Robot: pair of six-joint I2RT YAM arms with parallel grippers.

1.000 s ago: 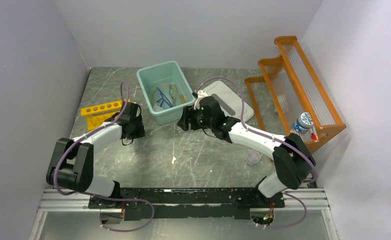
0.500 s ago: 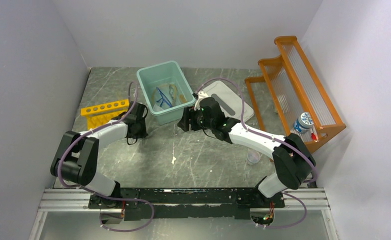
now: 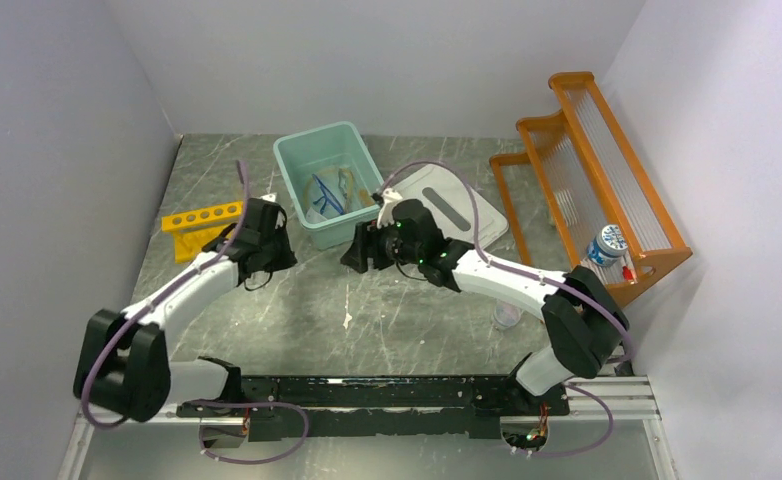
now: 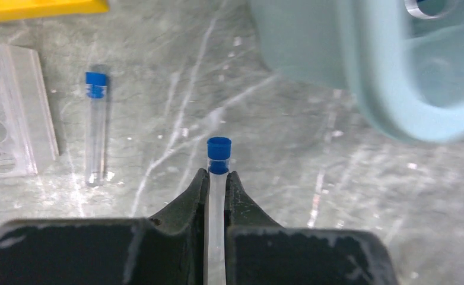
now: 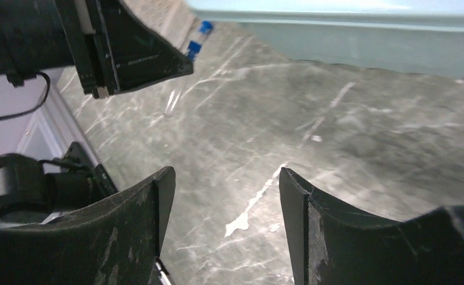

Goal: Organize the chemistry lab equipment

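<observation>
the left gripper (image 4: 216, 179) is clenched along a blue-capped test tube (image 4: 218, 155) near the teal bin (image 4: 360, 71) (the right gripper (image 5: 226, 190) gapes empty), so lift it gently and level toward the yellow rack (image 3: 205, 222), without squeezing harder.

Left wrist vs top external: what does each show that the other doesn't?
Left wrist only: left gripper shut on a blue-capped test tube, a second capped tube lying on the table, a clear well plate. Top external only: orange shelf, right gripper, clear cup. Both: teal bin, yellow tube rack, marble table.
</observation>
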